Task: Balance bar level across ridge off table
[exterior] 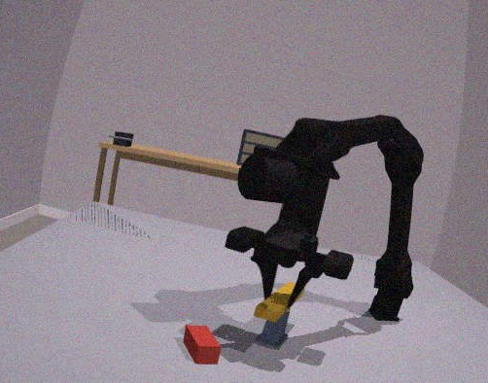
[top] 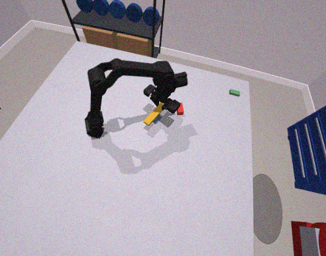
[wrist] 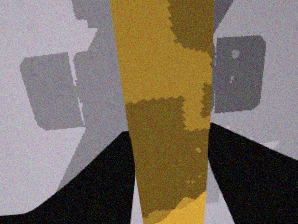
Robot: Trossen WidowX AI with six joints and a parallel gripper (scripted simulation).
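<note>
The yellow bar (top: 153, 115) (exterior: 271, 312) (wrist: 167, 75) is off the table, held crosswise between the two black fingertips of my gripper (top: 160, 104) (exterior: 278, 302) (wrist: 168, 136), which is shut on it. The wrist view shows the bar running lengthwise between the fingers. The blue-grey ridge (exterior: 273, 334) stands on the white table (top: 139, 208) (exterior: 111, 340) directly below the bar. The bar hides the ridge's top, so I cannot tell whether they touch. In the top view the ridge is mostly hidden under the bar. Whether the bar is exactly level is unclear.
A red block (top: 180, 109) (exterior: 203, 345) lies on the table near the gripper, to the left of the ridge in the exterior view. A green block (top: 234, 92) lies farther off near the table's edge. Shadows of the arm fall around the ridge.
</note>
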